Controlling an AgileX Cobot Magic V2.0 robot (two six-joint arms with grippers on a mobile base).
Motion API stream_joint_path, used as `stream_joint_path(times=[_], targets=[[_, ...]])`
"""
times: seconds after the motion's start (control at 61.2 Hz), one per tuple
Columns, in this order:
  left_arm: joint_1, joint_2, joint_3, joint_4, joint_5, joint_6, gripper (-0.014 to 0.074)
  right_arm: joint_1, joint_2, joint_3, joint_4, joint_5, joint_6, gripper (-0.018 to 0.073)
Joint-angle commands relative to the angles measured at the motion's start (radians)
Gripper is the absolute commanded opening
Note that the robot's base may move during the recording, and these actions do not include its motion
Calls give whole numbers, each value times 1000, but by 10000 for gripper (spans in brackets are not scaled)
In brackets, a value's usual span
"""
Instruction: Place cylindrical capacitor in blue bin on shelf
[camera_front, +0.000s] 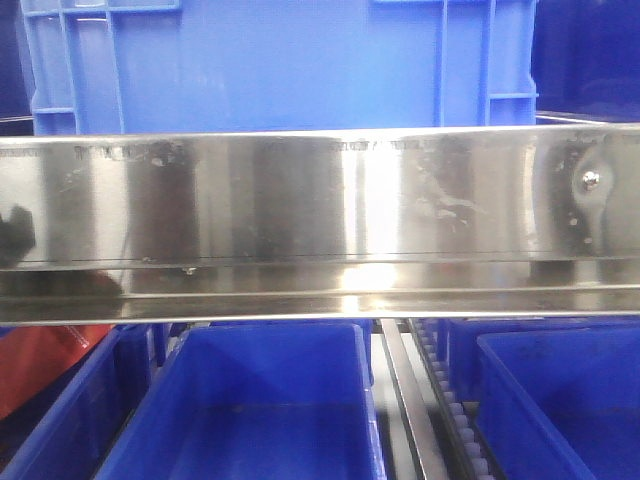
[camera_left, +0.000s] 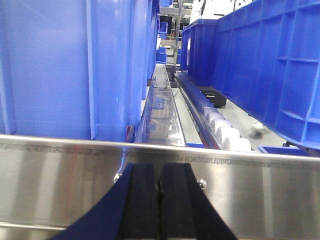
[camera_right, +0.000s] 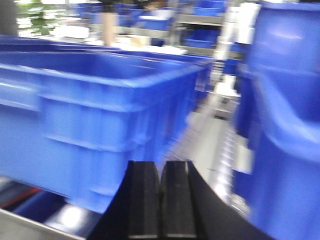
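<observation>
The shelf's broad stainless front rail (camera_front: 320, 200) crosses the front view, with a large blue bin (camera_front: 280, 65) on the tier above and open blue bins (camera_front: 255, 400) on the tier below. The cylindrical capacitor is out of view. My left gripper (camera_left: 160, 172) is shut with nothing between its pads, close in front of the steel rail (camera_left: 60, 165). My right gripper (camera_right: 160, 170) is also shut and empty, in a blurred view beside a blue bin (camera_right: 95, 110). Neither gripper shows in the front view.
A roller track (camera_left: 220, 125) and a flat metal guide (camera_left: 162, 112) run back between tall blue bins (camera_left: 65, 65) on the left wrist view. Another blue bin (camera_right: 285, 150) stands at the right gripper's right. An orange-red object (camera_front: 40, 365) shows at lower left.
</observation>
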Motion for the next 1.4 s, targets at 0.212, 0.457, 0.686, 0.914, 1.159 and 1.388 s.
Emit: stream_joint_path(times=[0.212,0.457,0.686,0.914,1.159,1.388], targets=[[-7,-6,-1,-4,-20,1,-111,-238,-156,218,20,-97,-1,-154],[-7,-6,-1,-4,-20,1,-111,-314,-234,371,5,-171,-1,-154],[-7,-6,-1,-4,-20,1,-111,-319,-283,435,5,-151,-1,-154],[-7,-6,-1,-4,-20,1,-111,-320,-283,435,1,-170,-1,-154],[-7,-6,-1,-4,-20,1,-111,-320,-283,435,1,-178,-1,-154],[-7,-6,-1,-4,-20,1,-111,-320,-283,435,1,-178,-1,-154]])
